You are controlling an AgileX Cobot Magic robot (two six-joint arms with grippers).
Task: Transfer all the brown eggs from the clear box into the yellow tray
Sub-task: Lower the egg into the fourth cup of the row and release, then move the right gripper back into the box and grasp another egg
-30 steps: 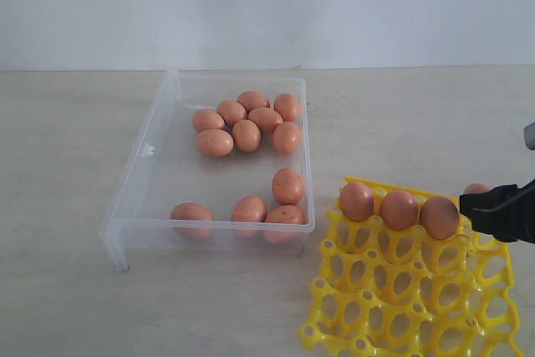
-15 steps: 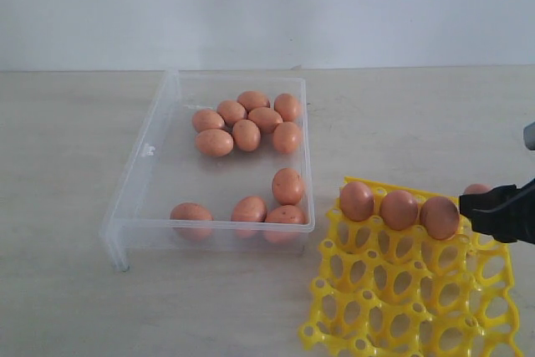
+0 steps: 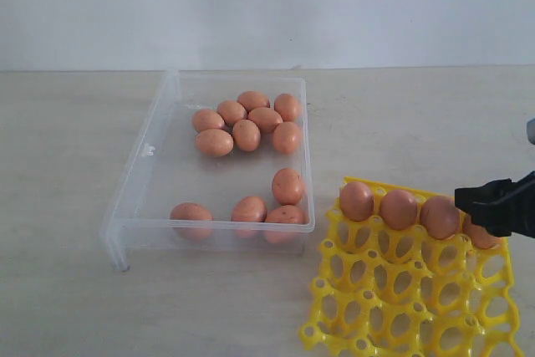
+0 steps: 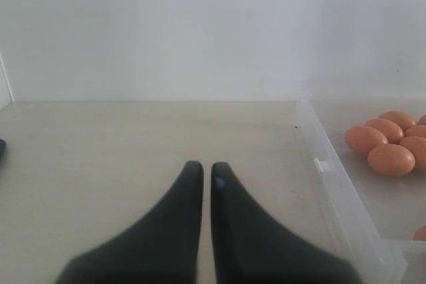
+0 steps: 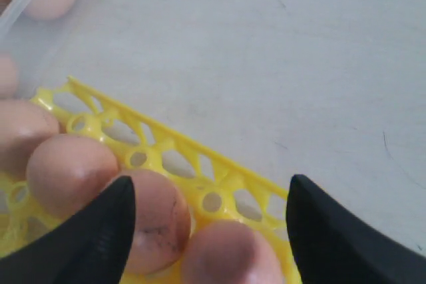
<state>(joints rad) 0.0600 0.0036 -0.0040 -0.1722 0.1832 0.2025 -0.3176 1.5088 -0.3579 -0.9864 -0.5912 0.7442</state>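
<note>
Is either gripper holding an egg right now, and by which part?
Nothing is held. The right gripper stands open, its jaws clear of the egg seated in the yellow tray. The left gripper is shut on nothing.

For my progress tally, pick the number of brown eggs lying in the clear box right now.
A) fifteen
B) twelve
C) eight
B: twelve brown eggs lie in the clear box. The exterior view shows eight clustered toward its far end and four toward the nearer end.
</note>
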